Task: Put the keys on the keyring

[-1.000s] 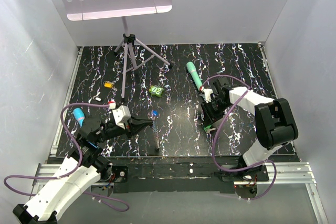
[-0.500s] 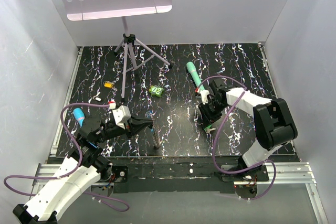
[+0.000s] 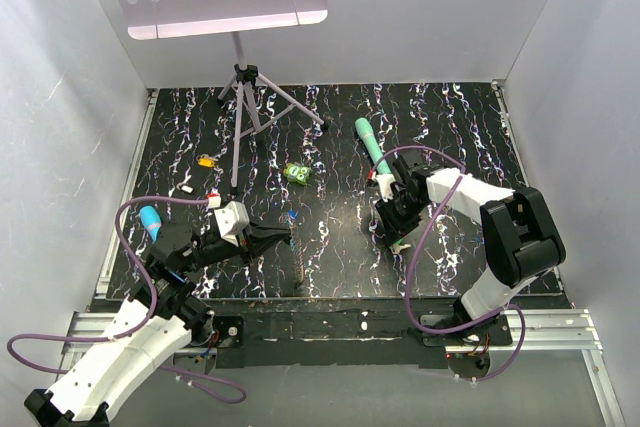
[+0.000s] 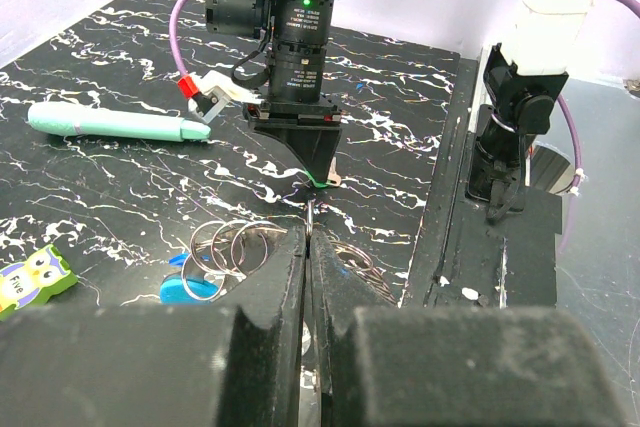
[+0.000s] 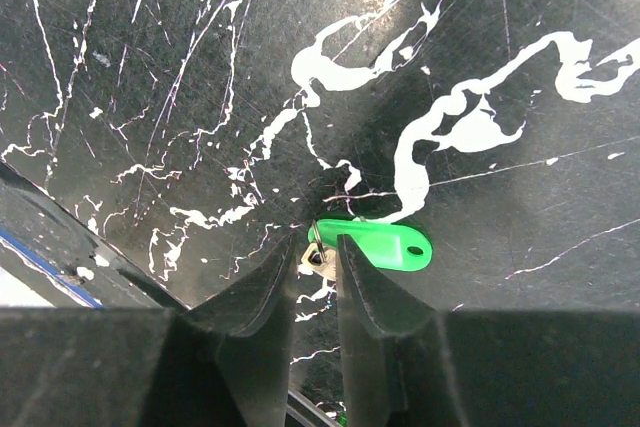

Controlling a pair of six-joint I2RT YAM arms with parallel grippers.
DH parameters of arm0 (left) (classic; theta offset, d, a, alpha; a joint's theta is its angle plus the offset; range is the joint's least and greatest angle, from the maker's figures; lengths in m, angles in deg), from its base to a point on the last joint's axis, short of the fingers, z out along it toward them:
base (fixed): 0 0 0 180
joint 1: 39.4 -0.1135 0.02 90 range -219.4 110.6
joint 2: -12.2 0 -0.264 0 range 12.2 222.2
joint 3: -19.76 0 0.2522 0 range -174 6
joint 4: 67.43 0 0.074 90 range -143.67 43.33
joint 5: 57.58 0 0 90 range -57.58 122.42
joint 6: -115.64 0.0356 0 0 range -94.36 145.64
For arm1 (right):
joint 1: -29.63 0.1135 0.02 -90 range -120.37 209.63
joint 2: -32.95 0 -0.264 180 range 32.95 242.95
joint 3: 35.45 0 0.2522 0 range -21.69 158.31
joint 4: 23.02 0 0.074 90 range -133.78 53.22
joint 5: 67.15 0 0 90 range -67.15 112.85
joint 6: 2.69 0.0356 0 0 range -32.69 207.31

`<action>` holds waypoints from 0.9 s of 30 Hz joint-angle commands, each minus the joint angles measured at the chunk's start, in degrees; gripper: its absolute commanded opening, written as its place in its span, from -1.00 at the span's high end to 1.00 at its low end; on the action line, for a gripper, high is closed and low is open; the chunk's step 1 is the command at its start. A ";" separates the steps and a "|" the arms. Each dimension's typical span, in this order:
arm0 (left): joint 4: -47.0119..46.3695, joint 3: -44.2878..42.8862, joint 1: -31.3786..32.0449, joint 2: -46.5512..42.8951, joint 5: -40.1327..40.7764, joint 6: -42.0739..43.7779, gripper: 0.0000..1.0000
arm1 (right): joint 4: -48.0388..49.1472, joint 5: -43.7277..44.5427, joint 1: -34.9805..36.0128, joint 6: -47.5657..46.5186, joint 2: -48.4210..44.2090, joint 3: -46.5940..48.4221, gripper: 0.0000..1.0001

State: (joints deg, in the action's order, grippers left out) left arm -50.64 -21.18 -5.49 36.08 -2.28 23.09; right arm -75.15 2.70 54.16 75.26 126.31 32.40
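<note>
The keyring shows as steel loops (image 4: pixel 225 244) with a blue clasp (image 4: pixel 190 287), hanging from my left gripper over the black marbled table (image 3: pixel 340 127). My left gripper (image 4: pixel 309 232) is shut on one thin wire loop of it, high over the table at the near left (image 3: pixel 285 237). A light green key (image 5: pixel 385 244) lies flat on the table. My right gripper (image 5: pixel 318 247) points down at it, jaws narrowed onto its small metal end and ring. The left wrist view has that gripper (image 4: pixel 318 179) just beyond my left fingertips. A yellow-orange key (image 3: pixel 206 160) lies far left.
A green square owl block (image 3: pixel 296 174) sits mid-table, and a teal pen (image 3: pixel 369 141) lies behind the right arm. A tripod (image 3: pixel 245 117) carrying a perforated white plate stands at the back left. A blue-capped object (image 3: pixel 150 217) and a small white piece (image 3: pixel 186 189) lie left.
My right gripper has shifted a little to the left and its jaws have narrowed around the green key's metal end. The left arm has stayed put.
</note>
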 commanded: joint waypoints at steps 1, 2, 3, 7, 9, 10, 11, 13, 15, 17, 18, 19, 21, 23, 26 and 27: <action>-1.27 -1.21 -0.25 -0.85 0.60 0.52 1.00 | 0.05 0.89 0.86 -0.43 -0.81 -0.21 0.45; -1.27 -1.21 -0.25 -0.94 0.60 0.52 1.00 | -0.04 0.98 0.95 -0.60 -0.81 -0.21 0.46; -1.27 -1.21 -0.25 -0.85 0.68 0.61 1.00 | -0.04 0.98 1.04 -0.60 -0.73 -0.21 0.48; -1.27 -1.21 -0.34 -0.94 0.68 0.61 1.00 | -0.30 1.16 1.39 -0.78 -0.73 -0.21 0.49; -1.09 -1.21 -0.25 -1.03 0.68 0.61 1.00 | -0.48 1.24 1.48 -0.86 -0.55 -0.03 0.50; -1.18 -1.21 -0.25 -0.94 0.77 0.61 1.00 | -0.39 1.24 1.48 -0.95 -0.55 -0.12 0.52; -1.09 -1.30 -0.25 -0.94 0.69 0.61 1.00 | -0.39 1.33 1.57 -0.87 -0.55 -0.12 0.53; -1.01 -1.30 -0.34 -1.03 0.77 0.61 1.00 | -0.48 1.42 1.66 -0.95 -0.55 -0.03 0.58; -1.09 -1.30 -0.25 -1.03 0.77 0.53 1.00 | -0.57 1.51 1.74 -1.04 -0.46 -0.03 0.58; -1.09 -1.21 -0.25 -1.03 0.86 0.70 1.00 | -0.48 1.77 1.83 -1.04 -0.64 -0.21 0.58; -0.92 -1.21 -0.25 -1.03 0.86 0.61 1.00 | -0.56 1.77 1.83 -1.04 -0.72 -0.21 0.57; -0.92 -1.21 -0.25 -1.11 0.86 0.61 1.00 | -0.48 1.77 1.83 -1.13 -0.81 -0.12 0.56; -0.92 -1.30 -0.25 -0.94 0.95 0.61 1.00 | -0.57 1.77 1.83 -1.22 -1.08 -0.12 0.56; -1.00 -1.21 -0.25 -1.20 0.95 0.61 1.00 | -0.83 1.68 1.83 -1.57 -1.08 -0.12 0.56; -0.83 -1.30 -0.25 -1.12 1.04 0.61 1.00 | -0.83 1.68 1.83 -2.01 -1.34 -0.03 0.56; -0.83 -1.30 -0.34 -1.12 1.04 0.70 1.00 | -0.83 1.68 1.83 -2.01 -1.25 -0.12 0.56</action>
State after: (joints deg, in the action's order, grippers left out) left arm -50.20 -21.18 -5.53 35.71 -2.04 23.11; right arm -75.46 4.34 55.65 74.49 126.31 32.40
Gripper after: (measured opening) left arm 0.018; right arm 0.218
